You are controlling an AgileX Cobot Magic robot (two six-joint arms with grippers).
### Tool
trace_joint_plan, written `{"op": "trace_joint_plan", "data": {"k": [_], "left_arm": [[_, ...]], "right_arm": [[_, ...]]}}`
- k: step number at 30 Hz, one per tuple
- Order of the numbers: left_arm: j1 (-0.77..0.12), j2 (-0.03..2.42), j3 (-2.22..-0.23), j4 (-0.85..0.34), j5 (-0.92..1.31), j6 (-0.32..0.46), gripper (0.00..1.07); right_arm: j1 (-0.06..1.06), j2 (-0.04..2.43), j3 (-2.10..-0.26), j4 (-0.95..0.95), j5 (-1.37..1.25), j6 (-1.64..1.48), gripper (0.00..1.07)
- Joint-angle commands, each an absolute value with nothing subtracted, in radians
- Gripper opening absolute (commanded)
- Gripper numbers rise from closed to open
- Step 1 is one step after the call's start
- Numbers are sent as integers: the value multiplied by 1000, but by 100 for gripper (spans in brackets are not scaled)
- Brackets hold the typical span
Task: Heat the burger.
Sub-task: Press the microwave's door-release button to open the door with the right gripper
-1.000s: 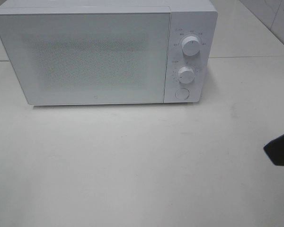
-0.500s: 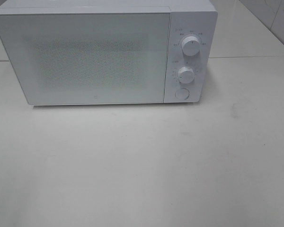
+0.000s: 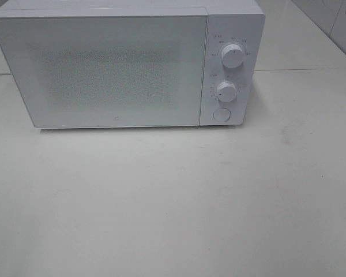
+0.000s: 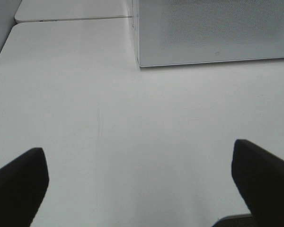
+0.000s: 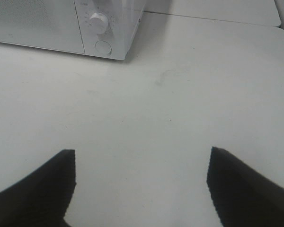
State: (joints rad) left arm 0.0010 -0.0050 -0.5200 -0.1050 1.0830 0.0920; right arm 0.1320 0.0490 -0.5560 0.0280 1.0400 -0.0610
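The burger is out of view in every frame. A white microwave (image 3: 115,69) stands at the back of the table with its door closed; its speckled window shows nothing inside. Neither arm shows in the exterior high view. In the left wrist view my left gripper (image 4: 137,149) is open over bare table, with the microwave's front corner (image 4: 213,33) ahead of it. My right gripper (image 5: 142,151) is also open with nothing between its fingers, and the microwave's control panel (image 5: 102,28) lies ahead of it.
The microwave's panel carries two white knobs (image 3: 233,56) (image 3: 226,90) and a round button (image 3: 221,114). The white table (image 3: 173,202) stretches in front of the microwave. A seam between table sections (image 3: 311,70) runs behind on the right.
A dark gripper tip at the right edge of the exterior high view one second ago has withdrawn out of that view. The microwave has not moved.
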Motion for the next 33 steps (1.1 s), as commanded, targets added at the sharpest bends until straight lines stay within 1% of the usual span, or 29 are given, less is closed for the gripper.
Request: {"op": "trace_joint_plan", "data": {"k": [1, 4, 23, 33], "left_arm": [[0, -24, -518, -105, 1071, 87, 98], [0, -24, -518, -105, 1071, 87, 98], [0, -24, -518, -104, 1071, 87, 98], [0, -24, -518, -104, 1071, 87, 98]], "right_arm": [[128, 3, -518, 7, 1015, -52, 76], [128, -32, -498, 7, 995, -47, 76], [128, -25, -509, 6, 980, -44, 75], [128, 168, -533, 8, 732, -49, 75]]}}
